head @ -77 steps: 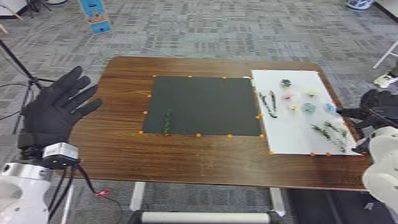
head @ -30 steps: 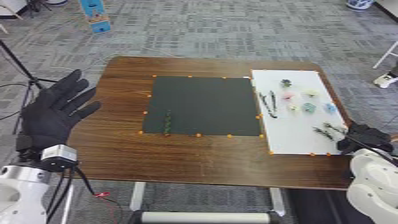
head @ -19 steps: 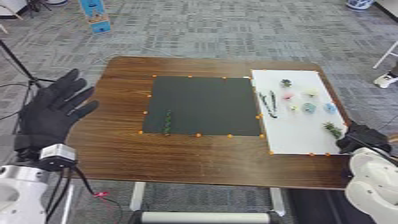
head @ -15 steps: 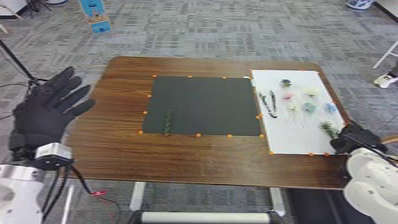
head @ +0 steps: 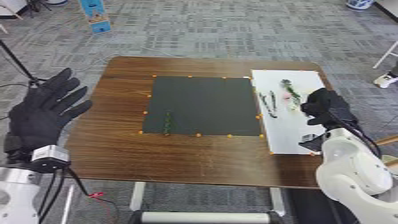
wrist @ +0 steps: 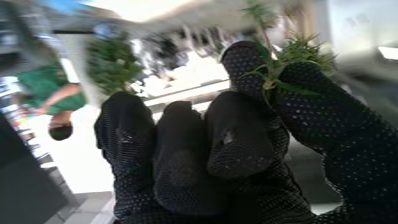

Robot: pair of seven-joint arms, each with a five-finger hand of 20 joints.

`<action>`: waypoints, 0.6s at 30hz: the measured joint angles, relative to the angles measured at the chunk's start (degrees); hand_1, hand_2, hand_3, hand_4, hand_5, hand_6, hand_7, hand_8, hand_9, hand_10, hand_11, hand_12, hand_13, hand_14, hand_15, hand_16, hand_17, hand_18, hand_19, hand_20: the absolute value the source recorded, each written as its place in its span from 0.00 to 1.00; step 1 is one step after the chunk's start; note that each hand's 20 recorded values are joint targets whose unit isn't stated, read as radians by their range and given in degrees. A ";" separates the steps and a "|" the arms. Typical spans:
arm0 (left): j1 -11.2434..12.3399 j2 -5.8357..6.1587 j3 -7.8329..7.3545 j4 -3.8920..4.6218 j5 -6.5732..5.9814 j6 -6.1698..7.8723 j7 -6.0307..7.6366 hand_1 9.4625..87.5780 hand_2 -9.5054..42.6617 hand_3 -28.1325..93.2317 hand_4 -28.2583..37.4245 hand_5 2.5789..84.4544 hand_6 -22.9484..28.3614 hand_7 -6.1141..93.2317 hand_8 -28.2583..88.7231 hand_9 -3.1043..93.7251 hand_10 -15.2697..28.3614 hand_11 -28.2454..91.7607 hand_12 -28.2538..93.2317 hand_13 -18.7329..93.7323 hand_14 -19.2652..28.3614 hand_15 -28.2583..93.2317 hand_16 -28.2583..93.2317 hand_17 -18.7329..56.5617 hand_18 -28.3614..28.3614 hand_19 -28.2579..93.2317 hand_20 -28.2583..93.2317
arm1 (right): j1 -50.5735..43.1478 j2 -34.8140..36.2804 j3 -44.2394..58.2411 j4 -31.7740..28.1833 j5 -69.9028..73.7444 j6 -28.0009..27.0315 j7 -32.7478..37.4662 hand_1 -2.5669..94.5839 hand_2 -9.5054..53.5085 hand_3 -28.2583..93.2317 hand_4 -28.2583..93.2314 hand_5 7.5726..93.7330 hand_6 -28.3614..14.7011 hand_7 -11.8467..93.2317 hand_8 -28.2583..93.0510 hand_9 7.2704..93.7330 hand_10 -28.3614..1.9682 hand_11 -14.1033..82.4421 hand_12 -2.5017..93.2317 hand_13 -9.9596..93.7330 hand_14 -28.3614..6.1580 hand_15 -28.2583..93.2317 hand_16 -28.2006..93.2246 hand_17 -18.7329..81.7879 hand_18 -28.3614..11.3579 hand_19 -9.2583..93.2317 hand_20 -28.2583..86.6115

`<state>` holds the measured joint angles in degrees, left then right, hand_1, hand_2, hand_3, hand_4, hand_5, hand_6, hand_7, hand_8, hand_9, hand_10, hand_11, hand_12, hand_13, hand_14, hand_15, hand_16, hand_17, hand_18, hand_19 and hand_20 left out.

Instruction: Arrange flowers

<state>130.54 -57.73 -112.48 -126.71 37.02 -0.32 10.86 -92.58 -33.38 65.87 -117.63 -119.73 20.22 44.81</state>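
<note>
One leafy green sprig (wrist: 298,52) is clamped between the thumb and a finger of my right hand (head: 330,109) above the right side of one brown wooden table (head: 200,162), while my one left hand (head: 44,109) hangs open at the near left, fingers straight and spread. A second, narrow green stem (head: 167,122) lies on the near left part of one black rectangular mat (head: 204,102). To the mat's right, one white rectangular board (head: 289,137) bears two slender black pieces (head: 264,103) side by side; whether they join, I cannot tell. I count at least two small blooms there, one dark (head: 285,81) at the far end and one pink (head: 288,95) nearer. My right hand blocks part of the board, so any full tally of blooms is beyond me. Several orange markers (head: 198,135) edge mat and board. On the grey carpet (head: 195,35) beyond stand one blue banner (head: 95,17) and, far right, one blue-and-white vase (head: 360,4).
</note>
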 measured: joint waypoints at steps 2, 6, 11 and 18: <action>0.13 0.00 -0.35 0.00 0.01 0.00 0.03 0.15 0.00 0.81 0.00 0.32 0.49 0.24 0.16 0.29 0.60 0.37 0.36 0.36 0.70 0.37 0.26 0.15 0.96 0.60 0.23 | 4.19 -1.59 -3.40 0.26 0.47 0.13 -1.16 0.32 0.14 0.98 0.25 0.72 0.64 0.61 0.54 0.88 0.67 0.84 0.66 0.85 0.55 0.97 0.68 0.66 0.12 1.00 0.90; 0.38 0.00 -0.77 0.00 0.03 0.00 0.27 0.15 0.00 0.81 0.00 0.32 0.49 0.23 0.16 0.29 0.60 0.37 0.36 0.36 0.70 0.37 0.26 0.15 0.96 0.60 0.23 | 13.80 -6.61 -12.06 3.99 1.64 -2.65 -3.44 0.32 0.13 0.98 0.25 0.72 0.64 0.61 0.54 0.88 0.67 0.84 0.67 0.85 0.55 0.97 0.68 0.66 0.12 1.00 0.90; 0.19 0.00 -0.37 0.04 0.03 -0.16 0.19 0.14 0.00 0.83 0.00 0.32 0.49 0.23 0.17 0.29 0.60 0.37 0.36 0.36 0.70 0.37 0.26 0.15 0.96 0.60 0.24 | 24.68 -13.89 -24.07 13.31 1.79 -6.78 -3.82 0.35 0.11 0.97 0.24 0.72 0.63 0.61 0.53 0.88 0.67 0.83 0.66 0.85 0.55 0.97 0.68 0.66 0.12 1.00 0.90; 0.21 -0.31 -0.12 0.02 0.03 -0.19 0.37 0.14 0.00 0.81 0.00 0.32 0.49 0.23 0.17 0.29 0.60 0.37 0.36 0.36 0.70 0.36 0.26 0.15 0.96 0.59 0.24 | 36.33 -22.53 -39.05 26.69 1.62 -15.72 -3.48 0.34 0.11 0.97 0.25 0.72 0.64 0.61 0.52 0.89 0.67 0.83 0.65 0.86 0.57 0.96 0.68 0.66 0.13 1.00 0.89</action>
<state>130.75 -58.04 -112.60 -126.69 37.05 -0.52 11.23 -56.25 -55.91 26.82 -90.94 -118.10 4.50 41.33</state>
